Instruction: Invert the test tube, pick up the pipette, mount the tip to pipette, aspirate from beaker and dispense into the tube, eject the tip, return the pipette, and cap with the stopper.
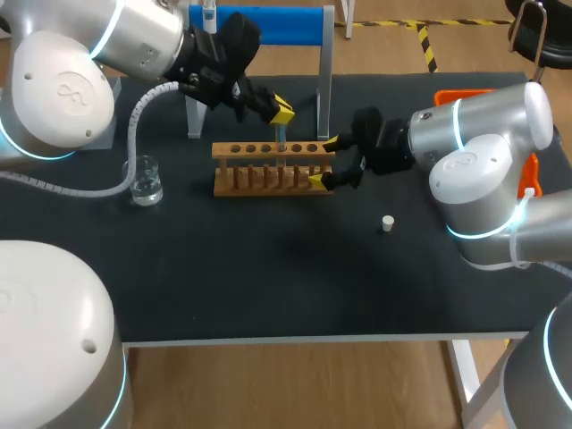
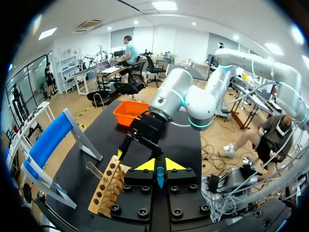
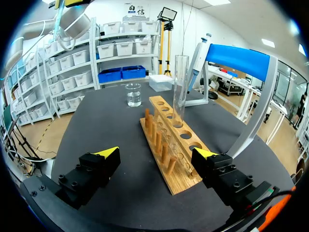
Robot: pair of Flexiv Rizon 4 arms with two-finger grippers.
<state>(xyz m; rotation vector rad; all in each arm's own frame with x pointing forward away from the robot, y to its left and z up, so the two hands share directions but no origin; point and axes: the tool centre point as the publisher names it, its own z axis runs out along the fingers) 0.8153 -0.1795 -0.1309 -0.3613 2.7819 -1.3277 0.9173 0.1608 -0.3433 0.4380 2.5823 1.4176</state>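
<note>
A clear test tube (image 3: 181, 82) stands upright in a hole of the wooden rack (image 1: 268, 179), mouth up. My right gripper (image 1: 323, 161) is open, its fingers straddling the rack's right end without touching the tube. My left gripper (image 1: 281, 112) hovers high over the rack's front, shut on a slim bluish piece (image 2: 160, 178) that looks like a pipette tip. The pipette (image 1: 209, 13) hangs on the blue stand (image 1: 268, 25) at the back. A glass beaker (image 1: 146, 181) sits to the left and a small white stopper (image 1: 387, 223) lies to the right.
An orange bin (image 1: 460, 94) stands at the back right, behind my right arm. The stand's metal legs (image 1: 324, 80) rise just behind the rack. Black table surface (image 1: 268, 277) spreads in front of the rack toward the near edge.
</note>
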